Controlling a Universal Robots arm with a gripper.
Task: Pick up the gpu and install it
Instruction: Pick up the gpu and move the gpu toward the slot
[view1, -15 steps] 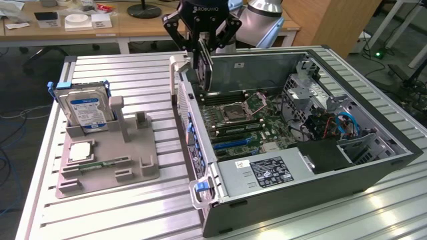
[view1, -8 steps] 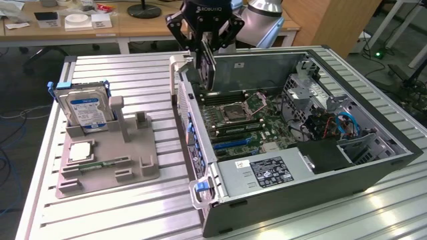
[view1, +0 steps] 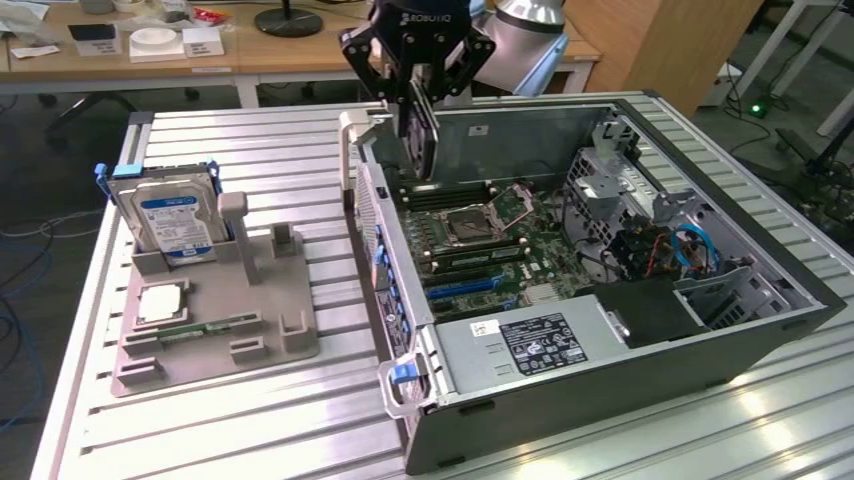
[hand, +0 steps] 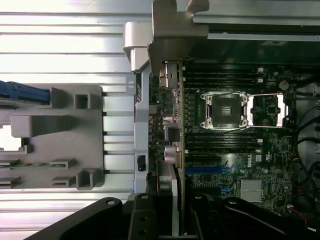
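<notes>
Dark gpu (view1: 426, 145) hangs edge-down, clamped in the tool (view1: 422, 95), above the open computer case (view1: 601, 400).

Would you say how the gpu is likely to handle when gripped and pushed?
Probably stiff: the gpu hangs straight, edge-down, from the tool clamped on it. Likely light, being a thin card. Its bare components look fragile, so a skewed push may damage it.

The table (view1: 267, 150) is glossy ribbed metal, the tray (view1: 267, 300) matt plastic, the gpu (view1: 424, 140) bracket dull metal.
</notes>
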